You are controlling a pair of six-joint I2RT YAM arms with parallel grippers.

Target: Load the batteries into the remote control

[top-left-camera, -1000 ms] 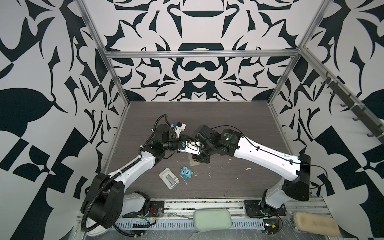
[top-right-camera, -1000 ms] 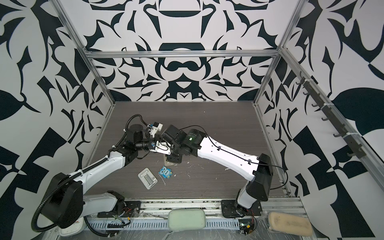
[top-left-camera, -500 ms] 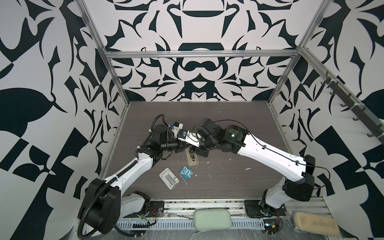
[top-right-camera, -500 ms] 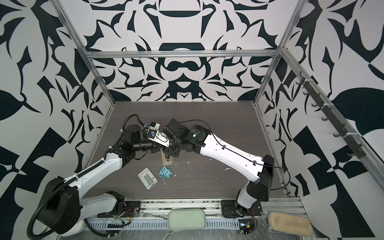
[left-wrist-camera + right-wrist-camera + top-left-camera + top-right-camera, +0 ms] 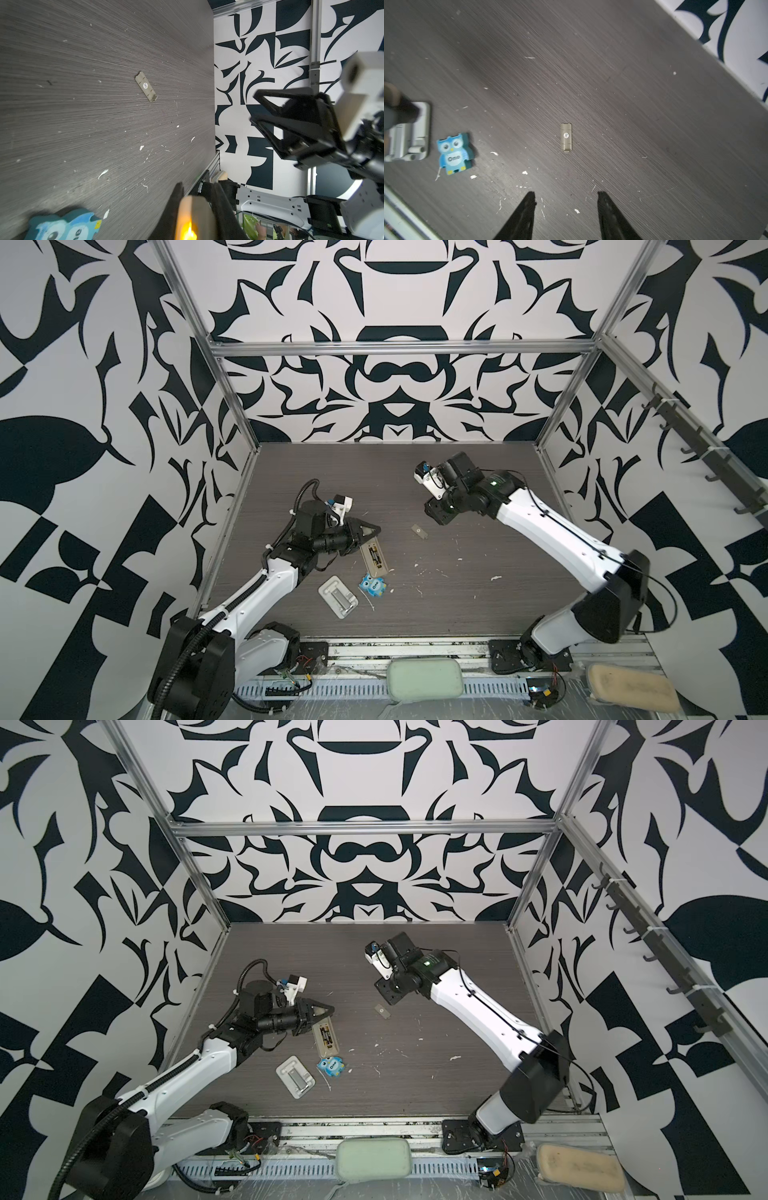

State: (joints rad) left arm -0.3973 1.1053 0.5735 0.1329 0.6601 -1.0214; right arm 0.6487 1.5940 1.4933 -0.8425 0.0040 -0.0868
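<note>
Desk: dark wood-grain desk (image 5: 478,605) flecked with pale scraps; the loose things lie on its left and middle.
Right gripper: the right gripper (image 5: 566,193) hangs over the desk with its jaws well apart and empty. The right wrist view shows the battery cover just ahead of it.
Left gripper: the left gripper (image 5: 376,528) sits raised, turned on its side, at the far end of the remote, with its jaws nearly together. The left wrist view shows a beige edge pinched between them, so it seems to have the remote by that end.
Remote control: the remote control (image 5: 375,561) is held back up above the desk, left of centre, with its bay uncovered.
Tray: a white tray (image 5: 328,585) with a metal piece lies nearer the front than the remote, with neither gripper on it.
Owl: a blue owl figure (image 5: 454,153) marked "One" lies beside the tray, close to the remote's near end.
Battery cover: the beige battery cover (image 5: 566,137) lies flat and alone, apart from the remote on the right arm's side. Fetching it looks like the step in hand. Come straight down astride its long edges, centred on the round sticker. Close gently, because so thin a piece may skid or tip, and carry it level.
Batteries: the batteries (image 5: 375,555) sit side by side in the bay, dark with gold bands. Both look seated, so the remote wants a firm hold while the cover goes on.
</note>
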